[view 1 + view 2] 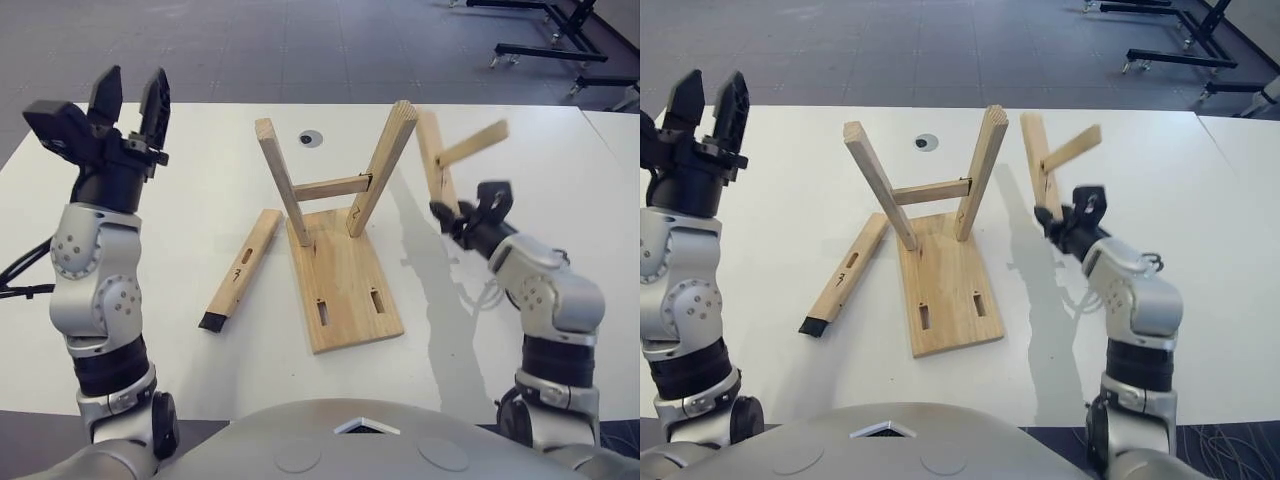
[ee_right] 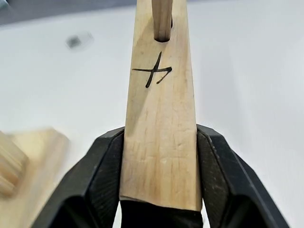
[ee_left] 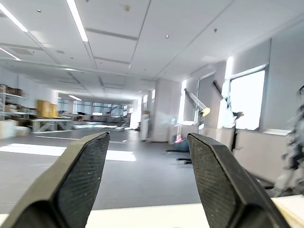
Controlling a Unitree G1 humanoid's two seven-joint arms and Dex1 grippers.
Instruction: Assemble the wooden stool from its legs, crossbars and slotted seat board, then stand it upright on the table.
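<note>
Seat board (image 1: 352, 292): flat on table (image 1: 200, 190), centre. Two upright legs (image 1: 283, 182) in its far slots, joined by crossbar (image 1: 330, 187). Loose leg (image 1: 243, 268): lying on table, just left of board. Right gripper (image 1: 453, 215): jaws clamped on marked leg (image 1: 433, 155) w/ second crossbar (image 1: 472, 143) plugged in, right of board. Left gripper (image 1: 133, 88): raised at left, jaws wide apart, nothing held.

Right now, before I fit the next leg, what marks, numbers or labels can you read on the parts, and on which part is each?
"+" or "4", hand-drawn and slanted: on the held leg in the right gripper, just under its crossbar hole.
Loose leg: small dark marks, too small to read.
Right upright leg: hand-drawn mark like a "2", just under its crossbar joint.
</note>
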